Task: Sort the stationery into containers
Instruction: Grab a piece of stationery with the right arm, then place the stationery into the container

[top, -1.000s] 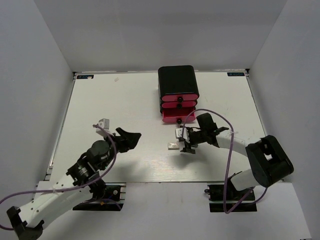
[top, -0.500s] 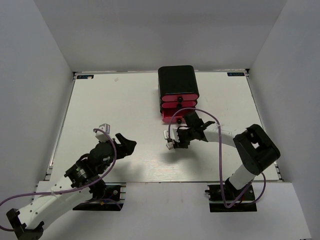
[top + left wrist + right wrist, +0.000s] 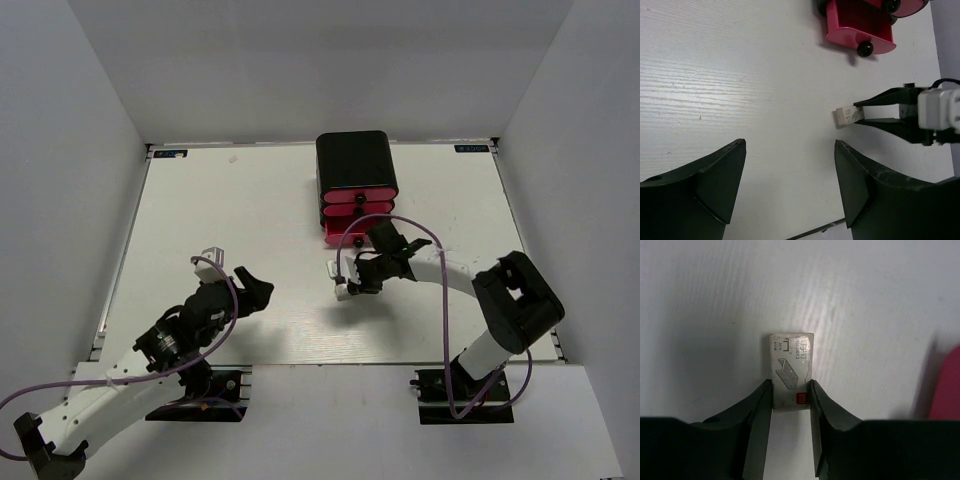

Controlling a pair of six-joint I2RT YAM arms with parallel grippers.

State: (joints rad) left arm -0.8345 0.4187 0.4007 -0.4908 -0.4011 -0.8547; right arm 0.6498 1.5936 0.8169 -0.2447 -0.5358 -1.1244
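Observation:
A small white box printed with a staple drawing (image 3: 791,367) lies on the white table, in front of the containers. My right gripper (image 3: 791,386) is shut on it, one finger pressed on each long side; from above the box (image 3: 342,290) sits at the right gripper's (image 3: 350,286) tips. The containers are pink drawers (image 3: 356,203) in a black cabinet (image 3: 354,158). The bottom drawer (image 3: 860,29) is pulled out and looks empty. My left gripper (image 3: 790,147) hangs open over bare table, left of the box (image 3: 847,115). No stick-shaped stationery shows.
A small white part sits on the left arm. White walls close in the table (image 3: 250,200) on three sides. The right arm's purple cable (image 3: 440,300) loops over the table's right part.
The right gripper moved left to the white box and its jaws closed onto the box's sides. The left arm drew back a little and stayed open.

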